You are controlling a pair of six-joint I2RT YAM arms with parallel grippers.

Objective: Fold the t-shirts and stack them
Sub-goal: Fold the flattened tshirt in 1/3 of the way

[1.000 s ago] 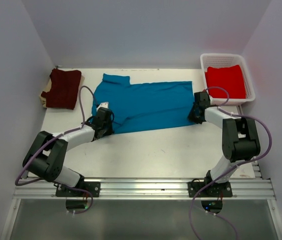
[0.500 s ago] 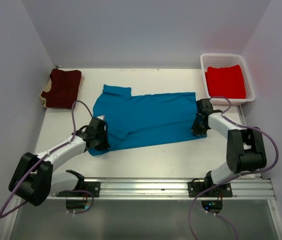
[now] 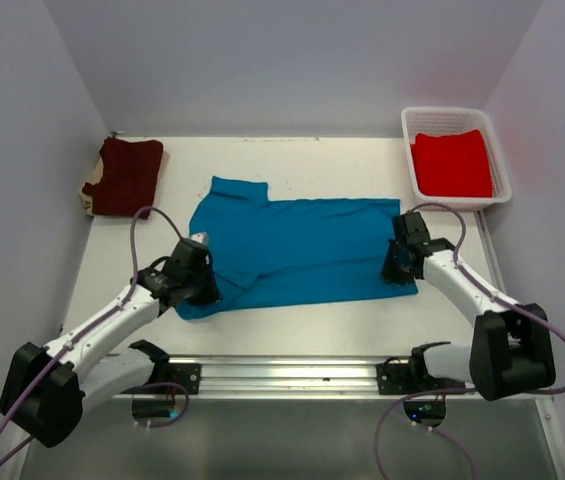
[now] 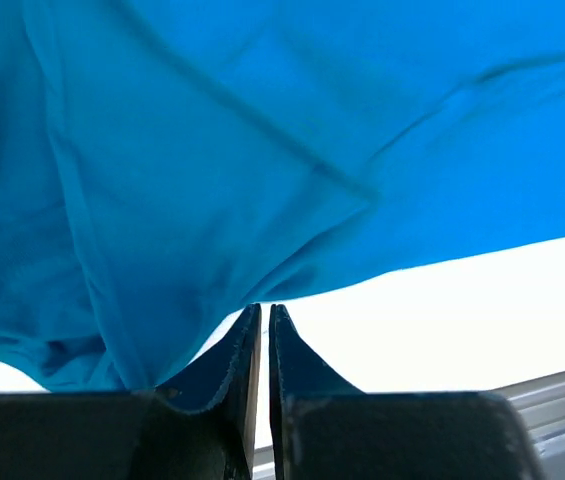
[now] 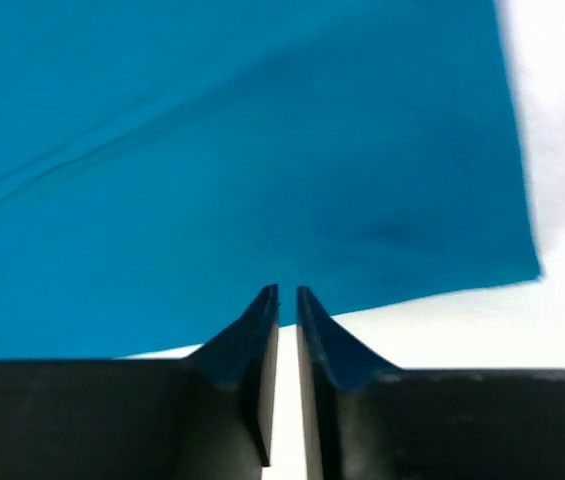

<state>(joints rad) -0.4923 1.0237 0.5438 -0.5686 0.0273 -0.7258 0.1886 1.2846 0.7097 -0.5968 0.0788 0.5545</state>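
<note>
Nothing here can be read from where I stand. No words, brand marks, labels or numbers show on the teal-blue t-shirt (image 3: 302, 250), the dark maroon t-shirt (image 3: 127, 178), the bright red t-shirt (image 3: 452, 165) or the white mesh basket (image 3: 442, 112).

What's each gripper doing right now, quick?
Left gripper: jaws a thin slit apart at the teal-blue t-shirt edge; whether it grips cannot be told.
Right gripper: same thin slit at that shirt's edge; cannot be told.
</note>
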